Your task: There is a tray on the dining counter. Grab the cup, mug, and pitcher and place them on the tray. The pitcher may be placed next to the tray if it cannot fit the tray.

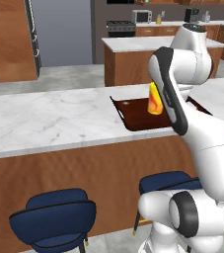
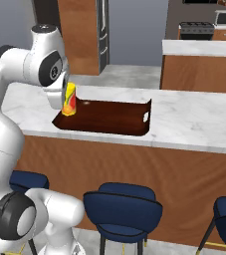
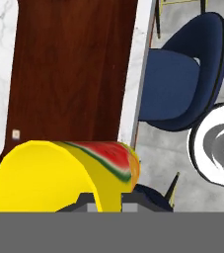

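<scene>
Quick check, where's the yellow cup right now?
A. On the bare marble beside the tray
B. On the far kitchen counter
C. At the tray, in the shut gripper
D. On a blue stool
C: the cup is held upright in the air at the tray's left end, with the gripper shut on it.

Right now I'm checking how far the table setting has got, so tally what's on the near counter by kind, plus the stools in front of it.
Trays: 1, the tray on the counter.
Cups: 1, the yellow cup, over the tray's end, held in the shut gripper.
Stools: 3, counted in the right base view, such as the middle stool.
Total: 5.
</scene>
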Tool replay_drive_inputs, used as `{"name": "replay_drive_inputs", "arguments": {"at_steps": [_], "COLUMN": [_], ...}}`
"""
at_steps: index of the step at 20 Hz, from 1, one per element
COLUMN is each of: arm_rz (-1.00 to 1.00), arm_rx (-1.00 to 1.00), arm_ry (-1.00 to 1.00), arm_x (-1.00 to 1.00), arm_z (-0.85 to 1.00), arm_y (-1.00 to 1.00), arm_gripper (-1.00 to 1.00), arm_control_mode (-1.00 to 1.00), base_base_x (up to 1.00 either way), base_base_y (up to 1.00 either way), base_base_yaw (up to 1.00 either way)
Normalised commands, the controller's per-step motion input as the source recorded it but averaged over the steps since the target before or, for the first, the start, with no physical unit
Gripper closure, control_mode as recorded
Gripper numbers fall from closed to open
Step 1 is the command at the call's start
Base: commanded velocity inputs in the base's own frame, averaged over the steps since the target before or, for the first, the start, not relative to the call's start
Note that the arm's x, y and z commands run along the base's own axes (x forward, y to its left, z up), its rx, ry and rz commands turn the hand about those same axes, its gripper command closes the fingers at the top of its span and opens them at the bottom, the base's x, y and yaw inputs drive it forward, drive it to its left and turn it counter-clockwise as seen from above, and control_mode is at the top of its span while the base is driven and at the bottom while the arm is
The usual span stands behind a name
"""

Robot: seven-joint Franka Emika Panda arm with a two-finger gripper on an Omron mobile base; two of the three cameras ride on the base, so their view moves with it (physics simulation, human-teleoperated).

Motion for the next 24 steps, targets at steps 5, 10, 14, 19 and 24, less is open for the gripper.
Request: {"name": "replay_drive_inputs", "arguments": {"at_steps": [5, 10, 14, 19, 24], "arm_rz": [0.04, 0.05, 0.04, 0.04, 0.04], "arm_rx": [0.00, 0.00, 0.00, 0.00, 0.00], "arm_ry": [-0.02, 0.03, 0.07, 0.09, 0.03], "arm_x": [0.41, 0.39, 0.34, 0.28, 0.29], "arm_z": [-0.24, -0.02, 0.00, -0.04, -0.20], "arm_y": [0.01, 0.06, 0.08, 0.10, 0.04], "arm_gripper": [1.00, 1.00, 1.00, 1.00, 1.00], "arm_control_mode": [-1.00, -1.00, -1.00, -1.00, -1.00], "base_base_x": [0.00, 0.00, 0.00, 0.00, 0.00], "base_base_y": [0.00, 0.00, 0.00, 0.00, 0.00], "base_base_yaw": [0.00, 0.00, 0.00, 0.00, 0.00]}}
